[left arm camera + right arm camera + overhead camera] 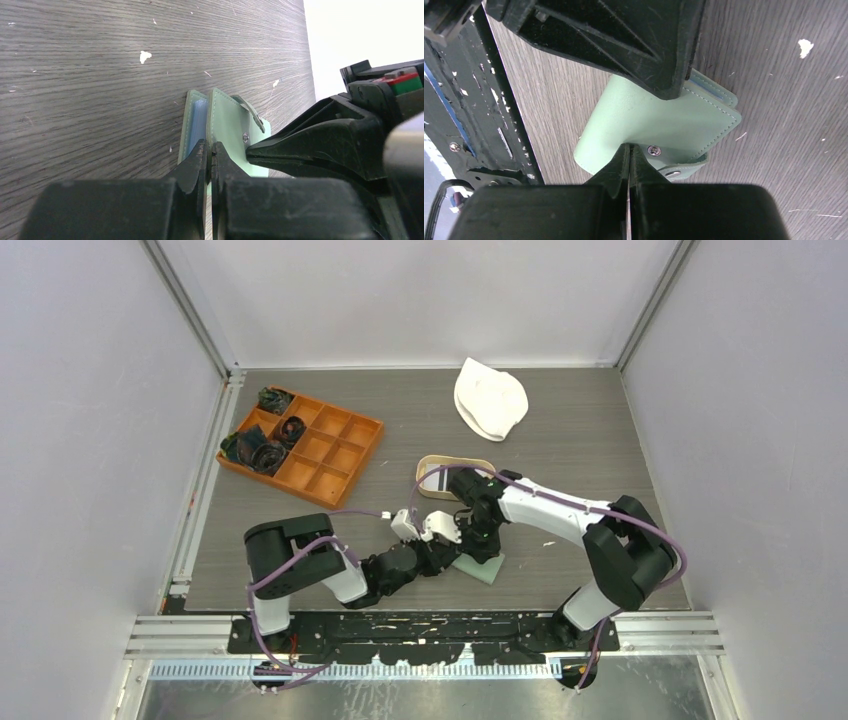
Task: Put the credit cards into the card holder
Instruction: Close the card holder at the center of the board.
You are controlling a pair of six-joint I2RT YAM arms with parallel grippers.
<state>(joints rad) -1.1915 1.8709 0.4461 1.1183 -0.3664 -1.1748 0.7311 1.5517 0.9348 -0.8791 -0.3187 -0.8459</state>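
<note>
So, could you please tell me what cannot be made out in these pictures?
Card holder: top view, mostly under the left gripper and right gripper; wrist views, its covers hide the pockets' contents.
Tray: top view, the right arm hides part of it, so its contents are unclear.
Orange box: top view, its dark contents are too small to identify.

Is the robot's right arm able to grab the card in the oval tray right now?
Probably not yet. The right gripper is pinched shut on the green card holder. The oval tray with its card sits just beyond, nothing between, so it should reach after letting go.
</note>
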